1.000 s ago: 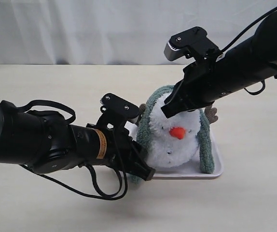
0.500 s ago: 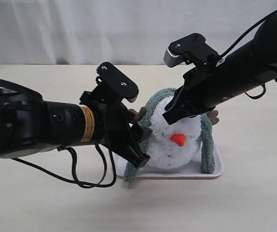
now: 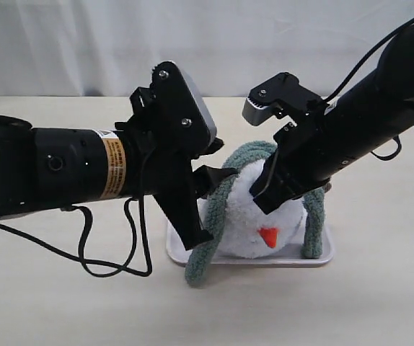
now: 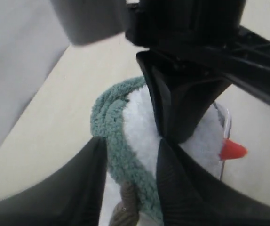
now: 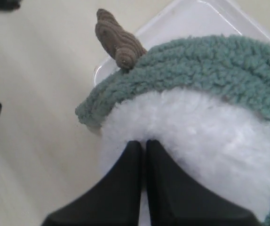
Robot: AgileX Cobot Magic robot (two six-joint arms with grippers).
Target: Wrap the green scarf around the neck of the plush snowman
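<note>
I'm losing the neck and eyes of the plush snowman [image 3: 244, 227] behind the right gripper [image 5: 142, 141], which is slanting down from the right, fingers pressed together into the head fluff; whether fur is pinched, I can't tell. The left gripper [image 4: 131, 143] is angling in, partly open, straddling the green scarf [image 3: 250, 151]. The scarf is arching over the head, ends hanging down both sides; the snowman is sitting on the tray [image 3: 324, 254], nose forward
</note>
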